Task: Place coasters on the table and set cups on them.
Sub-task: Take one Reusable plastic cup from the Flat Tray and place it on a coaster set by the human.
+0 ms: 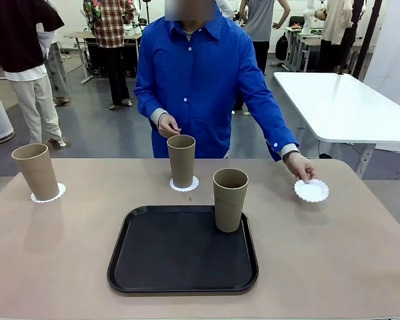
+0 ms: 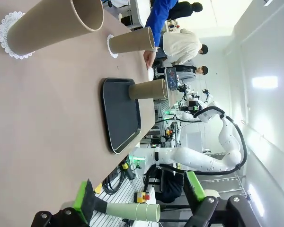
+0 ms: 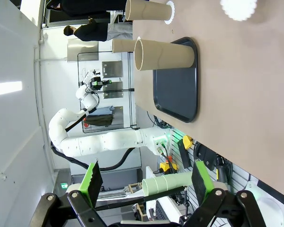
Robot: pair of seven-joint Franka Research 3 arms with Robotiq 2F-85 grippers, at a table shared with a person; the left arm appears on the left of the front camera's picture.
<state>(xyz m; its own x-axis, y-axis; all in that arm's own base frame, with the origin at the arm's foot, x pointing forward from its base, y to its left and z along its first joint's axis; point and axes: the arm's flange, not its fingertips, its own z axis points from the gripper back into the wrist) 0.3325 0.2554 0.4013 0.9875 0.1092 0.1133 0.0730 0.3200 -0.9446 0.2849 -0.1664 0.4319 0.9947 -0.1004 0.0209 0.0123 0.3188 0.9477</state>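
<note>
Cups (image 1: 36,171) top two coasters (image 1: 48,195); we owe the third cup (image 1: 230,199), on the tray (image 1: 167,253), its coaster (image 1: 312,191) still being laid; left tool (image 2: 139,187) and right tool (image 3: 146,172) gape empty.

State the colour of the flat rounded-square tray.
Matte black; the flat rounded-square tray shows best in the front view.

White jointed arm (image 3: 109,142), black right gripper (image 3: 146,182), green pads (image 3: 92,177)

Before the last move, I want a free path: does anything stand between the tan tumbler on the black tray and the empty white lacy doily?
Nothing stands on the beige tabletop between the tall tan tumbler and the round white doily. The person's hand, though, touches the doily's far edge, right at the goal.
</note>
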